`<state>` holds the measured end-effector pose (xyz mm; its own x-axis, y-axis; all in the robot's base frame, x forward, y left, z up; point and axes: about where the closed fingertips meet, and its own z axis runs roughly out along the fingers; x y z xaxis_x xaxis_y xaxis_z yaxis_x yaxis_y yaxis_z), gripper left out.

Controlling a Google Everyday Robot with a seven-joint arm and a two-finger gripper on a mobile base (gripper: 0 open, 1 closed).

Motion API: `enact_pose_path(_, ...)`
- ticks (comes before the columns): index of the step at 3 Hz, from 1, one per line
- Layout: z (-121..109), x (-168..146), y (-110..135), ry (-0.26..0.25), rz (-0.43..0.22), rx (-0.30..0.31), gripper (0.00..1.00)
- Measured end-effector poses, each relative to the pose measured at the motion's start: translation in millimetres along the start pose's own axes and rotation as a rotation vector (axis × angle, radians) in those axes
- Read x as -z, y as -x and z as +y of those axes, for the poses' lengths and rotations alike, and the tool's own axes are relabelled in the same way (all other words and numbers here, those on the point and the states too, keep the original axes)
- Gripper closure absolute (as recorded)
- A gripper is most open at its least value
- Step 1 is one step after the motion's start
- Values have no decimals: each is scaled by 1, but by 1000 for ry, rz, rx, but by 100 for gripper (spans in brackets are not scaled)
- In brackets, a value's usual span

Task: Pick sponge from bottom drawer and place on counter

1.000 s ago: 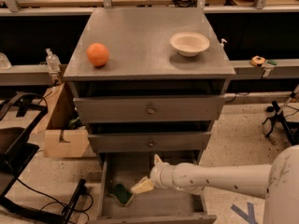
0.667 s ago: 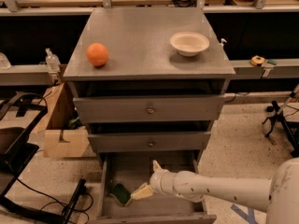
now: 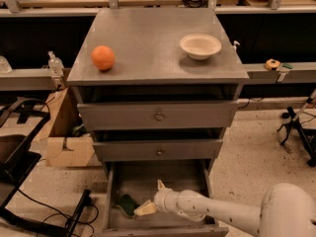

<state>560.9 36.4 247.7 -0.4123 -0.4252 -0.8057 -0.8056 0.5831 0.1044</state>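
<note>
my gripper (image 3: 152,197) is down inside the bottom drawer (image 3: 168,174), which is pulled out toward the near side. my arm comes in from the near right. the gripper looks open, with one fingertip (image 3: 160,184) pointing up and far and the other low and pointing left. the low one is just beside the sponge (image 3: 127,204), though i cannot tell if it touches.

the sponge lies flat on the drawer floor in the near left part, dark green side up. it is not between the jaws.

the two drawers (image 3: 158,115) above are closed. on the worktop (image 3: 148,33) an orange (image 3: 103,58) sits toward the left edge and a pale bowl (image 3: 200,46) sits toward the right, well apart from each other. a cardboard box (image 3: 64,144) stands on the floor left of the cabinet.
</note>
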Motion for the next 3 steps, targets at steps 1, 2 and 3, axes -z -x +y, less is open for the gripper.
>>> enact_pose_path(1,-9,-29,-23,2,67,-85,0)
enact_pose_path(2,-6,-28,-21,5,58,-73,0)
enact_pose_path(3,7,-57,-16,24,55,22,0)
